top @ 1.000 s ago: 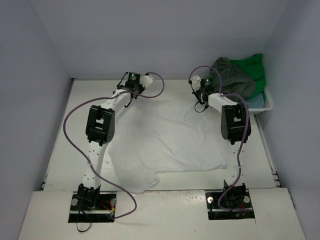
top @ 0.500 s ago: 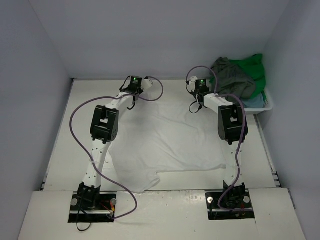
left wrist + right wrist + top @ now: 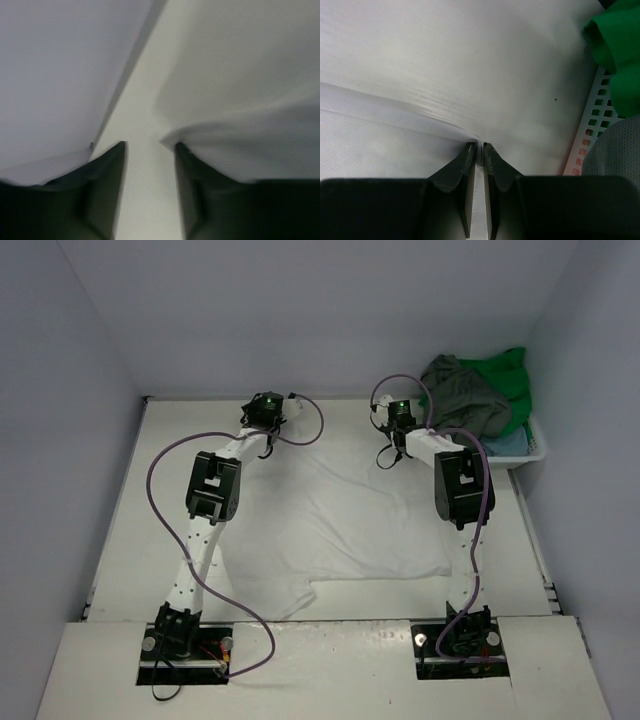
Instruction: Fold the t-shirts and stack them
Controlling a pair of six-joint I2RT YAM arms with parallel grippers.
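From above, the white cloth short-sleeved t-shirt (image 3: 340, 520) lies spread on the white worktop (image 3: 120, 540). A dark grey-olive shirt (image 3: 465, 390) and a bright green shirt (image 3: 510, 380) are heaped in the white plastic basket (image 3: 537, 447) at far right. At my left wrist, my left hand (image 3: 150, 150) stands open, the shirt's edge beside one finger. At my right wrist, my right hand (image 3: 478, 146) is narrow, its tips at the shirt's fold; I cannot tell whether it pinches the cloth.

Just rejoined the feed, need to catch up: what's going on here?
Both arms reach over the white t-shirt, spread out on the table, to its far edge. The left gripper is open beside that edge, holding nothing. The right gripper is almost closed at the edge; a grip can't be confirmed. In the basket lie the other shirts.
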